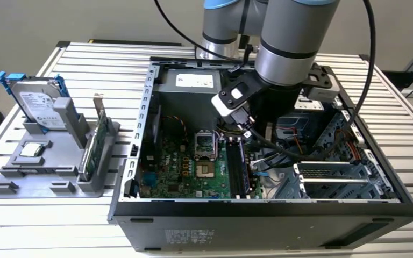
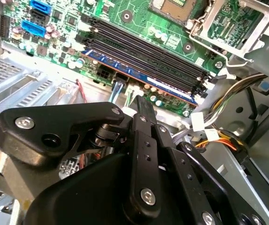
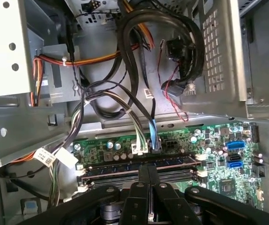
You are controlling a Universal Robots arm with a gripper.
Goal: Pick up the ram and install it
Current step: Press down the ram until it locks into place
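Observation:
The ram (image 2: pixel 139 76) is a long blue stick lying in the outermost memory slot of the green motherboard (image 2: pixel 125 14), beside several empty black slots. In the first wrist view the ram (image 3: pixel 125 164) runs across just under the fingertips. My gripper (image 2: pixel 140 101) is inside the computer case, directly over the middle of the ram, with its two black fingers (image 3: pixel 142 180) pressed together and nothing visible between them. In the exterior view the gripper (image 1: pixel 246 137) hangs low over the slots, and the ram (image 1: pixel 236 161) shows as a bluish strip on the board.
Cable bundles (image 3: pixel 139 122) and connectors crowd the board edge next to the slots. The open processor socket (image 1: pixel 205 156) lies beside them. Drive cages (image 1: pixel 335 174) fill the case toward the exterior view's right. A grey holder (image 1: pixel 49 177) outside the case carries a hard drive (image 1: pixel 38 105) and a green card (image 1: pixel 100 141).

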